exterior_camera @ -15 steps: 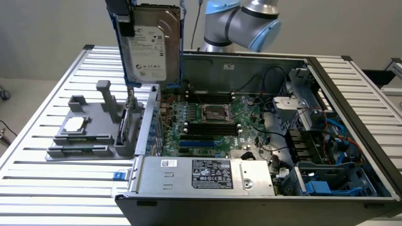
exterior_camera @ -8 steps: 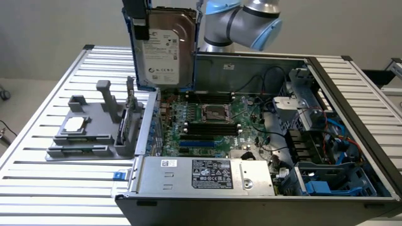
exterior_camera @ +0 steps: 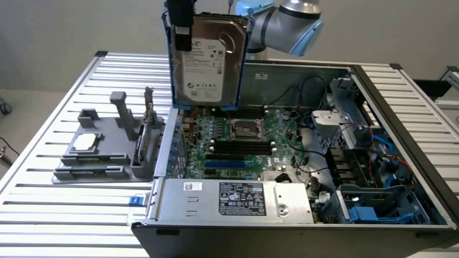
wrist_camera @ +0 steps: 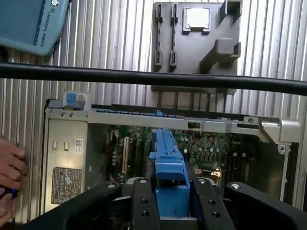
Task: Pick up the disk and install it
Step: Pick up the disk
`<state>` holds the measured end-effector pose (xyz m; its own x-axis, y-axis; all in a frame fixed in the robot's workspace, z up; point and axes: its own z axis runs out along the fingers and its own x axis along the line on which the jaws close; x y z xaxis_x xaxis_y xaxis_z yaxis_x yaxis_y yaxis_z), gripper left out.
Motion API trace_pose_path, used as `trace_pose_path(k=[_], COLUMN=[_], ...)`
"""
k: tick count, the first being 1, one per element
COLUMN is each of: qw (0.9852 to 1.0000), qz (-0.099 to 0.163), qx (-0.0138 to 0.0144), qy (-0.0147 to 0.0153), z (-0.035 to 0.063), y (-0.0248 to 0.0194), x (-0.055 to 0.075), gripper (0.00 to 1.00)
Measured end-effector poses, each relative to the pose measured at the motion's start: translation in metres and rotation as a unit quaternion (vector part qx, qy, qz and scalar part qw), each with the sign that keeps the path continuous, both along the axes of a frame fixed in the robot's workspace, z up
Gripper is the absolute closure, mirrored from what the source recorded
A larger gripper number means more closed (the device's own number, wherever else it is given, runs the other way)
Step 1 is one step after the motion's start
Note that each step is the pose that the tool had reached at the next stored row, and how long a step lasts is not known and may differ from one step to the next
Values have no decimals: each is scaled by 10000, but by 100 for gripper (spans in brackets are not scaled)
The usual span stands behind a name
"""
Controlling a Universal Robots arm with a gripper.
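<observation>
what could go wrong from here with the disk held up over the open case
1. The pincer grips the disk by its blue carrier, high above the motherboard; a slip would likely drop it onto the board.
2. A person's hand rests beside the case near the power supply; the arm might strike it.
3. Cables crowd the case on the exterior view's right and could snag the carrier.

A: The exterior view?
B: Set high, angled down, set back; open case point(exterior_camera: 287, 80) and gray tray point(exterior_camera: 107, 156) are taken in.
A: The wrist view?
B: Pointed straight down past the pincer point(wrist_camera: 173, 206); both are shared.
</observation>
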<state>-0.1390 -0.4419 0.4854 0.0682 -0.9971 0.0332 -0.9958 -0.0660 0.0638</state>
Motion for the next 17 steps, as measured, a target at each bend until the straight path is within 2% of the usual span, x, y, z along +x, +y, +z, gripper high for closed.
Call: trace_pose_path(k=[2,15,17], qw=[10000,10000,10000], qz=[-2,-3,-3], qx=[-1,0,2], qy=[15,15,15], z=[1,0,1], y=[-12,-12,-23], x=[16,16,39], gripper=[67,67,67])
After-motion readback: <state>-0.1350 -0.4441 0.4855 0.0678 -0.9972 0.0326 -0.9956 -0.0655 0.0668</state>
